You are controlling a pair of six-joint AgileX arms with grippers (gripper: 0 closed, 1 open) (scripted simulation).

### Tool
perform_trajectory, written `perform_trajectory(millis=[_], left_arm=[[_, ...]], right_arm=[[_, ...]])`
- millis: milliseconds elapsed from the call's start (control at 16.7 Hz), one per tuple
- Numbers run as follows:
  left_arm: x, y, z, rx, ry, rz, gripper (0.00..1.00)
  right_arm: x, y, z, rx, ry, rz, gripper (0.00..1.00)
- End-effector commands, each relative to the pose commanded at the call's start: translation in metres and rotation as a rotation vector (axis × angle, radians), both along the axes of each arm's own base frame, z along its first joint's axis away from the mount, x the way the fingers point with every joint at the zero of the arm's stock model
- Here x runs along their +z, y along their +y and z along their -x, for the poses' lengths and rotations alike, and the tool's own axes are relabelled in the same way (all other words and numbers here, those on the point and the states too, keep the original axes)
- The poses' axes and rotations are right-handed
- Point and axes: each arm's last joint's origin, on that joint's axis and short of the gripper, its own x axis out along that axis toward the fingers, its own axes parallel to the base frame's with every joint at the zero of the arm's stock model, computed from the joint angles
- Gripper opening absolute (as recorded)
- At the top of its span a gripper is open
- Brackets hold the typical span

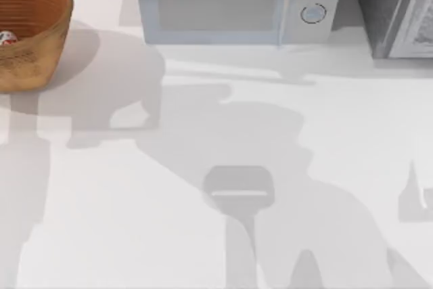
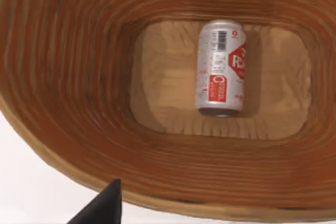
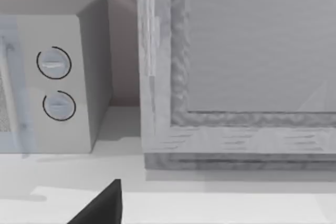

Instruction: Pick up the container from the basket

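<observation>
Soda can [image 2: 221,68] lying on side on basket [image 2: 68,77] floor, bare floor open all round, ribbed walls rising on every side. Directly below left gripper, dark fingertip [image 2: 102,207] over near rim; grip state cannot tell. Basket at table [image 1: 203,235] far-left corner. Microwave [image 1: 233,1] and grey cabinet [image 3: 236,72] ahead of right gripper, fingertip [image 3: 102,205] low; grip unclear.

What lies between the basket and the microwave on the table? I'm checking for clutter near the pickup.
Nothing. In the top view the table between the basket and the microwave is bare, crossed by shadow alone.
</observation>
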Motion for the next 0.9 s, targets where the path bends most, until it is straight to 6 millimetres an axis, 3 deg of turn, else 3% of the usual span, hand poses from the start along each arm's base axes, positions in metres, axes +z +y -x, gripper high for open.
perform_trajectory(millis=[180, 420, 660, 900], left_arm=[[-0.033, 0.010, -0.051, -0.021, 0.131, 0.026, 1.00], [-0.082, 0.016, -0.095, -0.052, 0.263, 0.059, 1.00], [-0.114, 0.017, -0.114, -0.072, 0.332, 0.079, 1.00], [-0.117, 0.017, -0.115, -0.075, 0.338, 0.081, 1.00]], right_arm=[[0.000, 0.000, 0.000, 0.000, 0.000, 0.000, 1.00], [0.000, 0.000, 0.000, 0.000, 0.000, 0.000, 1.00], [0.000, 0.000, 0.000, 0.000, 0.000, 0.000, 1.00], [0.000, 0.000, 0.000, 0.000, 0.000, 0.000, 1.00]])
